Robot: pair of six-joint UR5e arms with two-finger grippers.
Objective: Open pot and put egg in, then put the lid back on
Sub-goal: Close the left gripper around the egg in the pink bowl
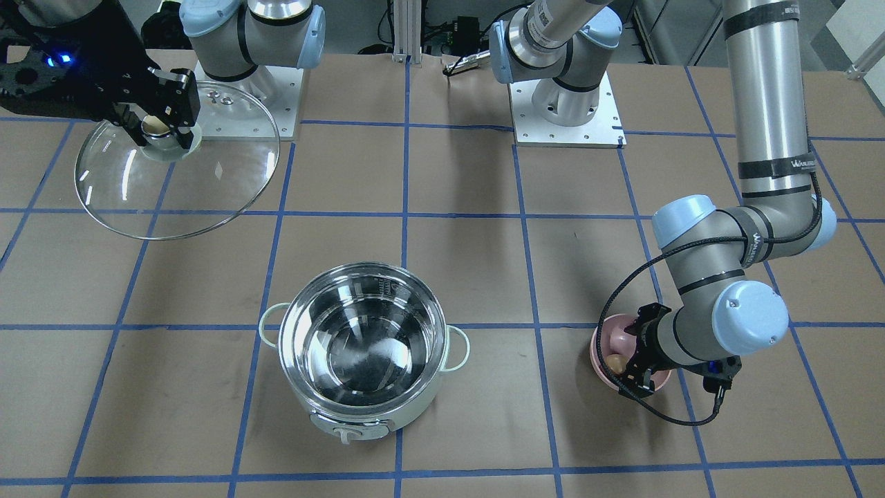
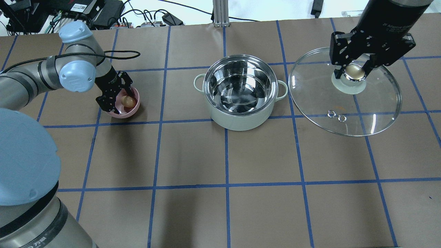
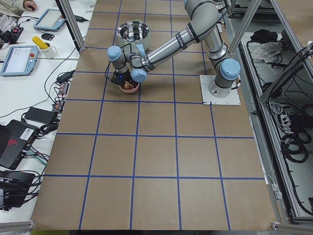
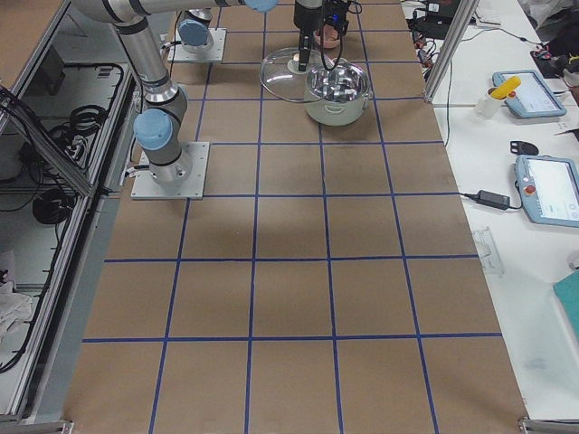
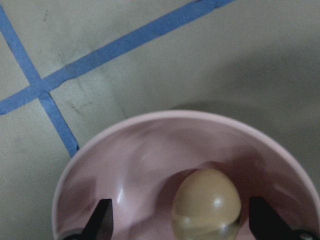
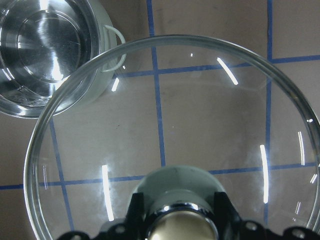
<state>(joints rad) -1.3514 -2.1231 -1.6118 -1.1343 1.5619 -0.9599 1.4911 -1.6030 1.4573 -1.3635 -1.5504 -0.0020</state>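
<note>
**One pot (image 1: 364, 346), one egg (image 2: 128, 101), one lid (image 1: 207, 173)**

Front view: the pot stands open and empty on the tabletop (image 1: 470, 277); the right gripper's (image 1: 157, 128) fingers clamp the lid's knob, well aside. Overhead: the egg lies in one pink bowl (image 2: 133, 109). Left wrist: the left gripper's (image 5: 182, 225) fingers stand wide, flanking the egg; they are mostly cut off.

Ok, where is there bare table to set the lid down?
Bare table runs between the pot and the pink bowl, and across the robot's side of the pot. Crowded at the bowl: left end effector straddles the egg.
</note>
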